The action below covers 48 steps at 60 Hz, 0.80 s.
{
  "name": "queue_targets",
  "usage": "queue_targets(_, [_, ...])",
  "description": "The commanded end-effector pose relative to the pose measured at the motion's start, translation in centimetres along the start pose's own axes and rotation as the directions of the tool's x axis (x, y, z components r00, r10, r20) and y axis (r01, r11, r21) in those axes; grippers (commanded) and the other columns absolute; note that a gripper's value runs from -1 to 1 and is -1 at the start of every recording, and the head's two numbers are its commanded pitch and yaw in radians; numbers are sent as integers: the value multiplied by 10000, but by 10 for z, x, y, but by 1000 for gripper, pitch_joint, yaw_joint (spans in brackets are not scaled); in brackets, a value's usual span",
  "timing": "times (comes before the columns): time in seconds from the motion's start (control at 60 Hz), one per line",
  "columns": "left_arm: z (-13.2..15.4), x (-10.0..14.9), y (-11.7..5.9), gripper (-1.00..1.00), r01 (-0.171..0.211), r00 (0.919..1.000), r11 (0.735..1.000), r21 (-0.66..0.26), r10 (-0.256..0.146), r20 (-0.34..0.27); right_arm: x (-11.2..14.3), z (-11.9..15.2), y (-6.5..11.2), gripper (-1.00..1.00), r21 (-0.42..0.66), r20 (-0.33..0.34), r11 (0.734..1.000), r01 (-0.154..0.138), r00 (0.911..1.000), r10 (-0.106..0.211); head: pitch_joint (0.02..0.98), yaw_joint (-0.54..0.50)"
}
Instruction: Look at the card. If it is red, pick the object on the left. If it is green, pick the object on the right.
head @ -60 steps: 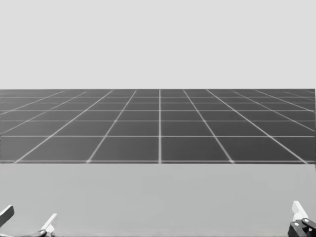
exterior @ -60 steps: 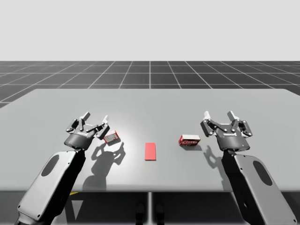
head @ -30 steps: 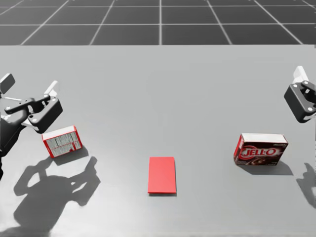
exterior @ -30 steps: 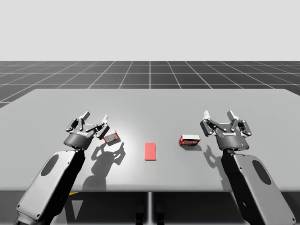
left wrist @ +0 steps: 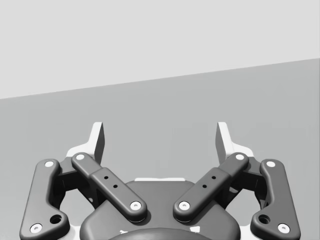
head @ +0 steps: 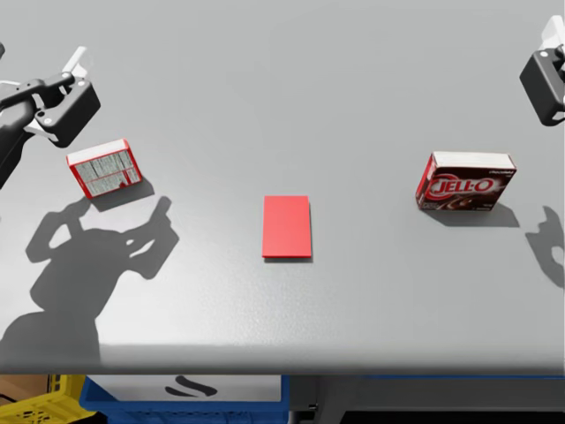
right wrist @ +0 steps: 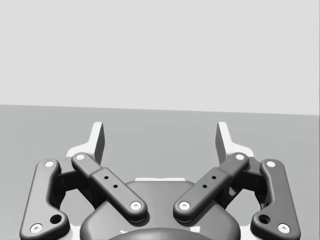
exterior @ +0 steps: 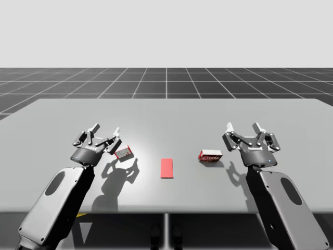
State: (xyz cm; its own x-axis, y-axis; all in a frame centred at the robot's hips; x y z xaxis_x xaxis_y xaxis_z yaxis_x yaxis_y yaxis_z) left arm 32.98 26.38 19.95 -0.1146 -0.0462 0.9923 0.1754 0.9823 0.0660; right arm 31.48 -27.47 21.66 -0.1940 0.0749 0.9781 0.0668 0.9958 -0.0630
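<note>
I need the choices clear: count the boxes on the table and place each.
2. The red-and-white box lies left of the red card; the dark red box lies right of it. None seems hidden.

Head view's edges crop left tool (head: pixel 42 75), right tool (head: pixel 552 55), perhaps a crate (head: pixel 26 408).

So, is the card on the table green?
No, the card lying flat on the grey table is plainly red.
</note>
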Motion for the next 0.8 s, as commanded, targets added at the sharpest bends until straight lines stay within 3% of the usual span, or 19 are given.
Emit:
queue_targets(0.017, [0,0,0,-1000,-2,10000,10000,1,2,2,-1,0,0,-1000,6,-13,10000,-40,10000,40,910,6])
queue_targets(0.217, [0,1,0,-1000,-39,10000,10000,15,39,71,-1,0,0,-1000,41,-27,10000,-65,10000,65,905,34])
queue_targets(0.567, [1,2,1,-1000,-50,9999,10000,27,50,113,-3,1,4,-1000,109,-15,9998,-134,9999,135,844,249])
queue_targets(0.8, [2,4,0,-1000,-95,9999,9999,-37,95,142,-3,1,3,-1000,93,-12,9999,-125,9999,126,821,336])
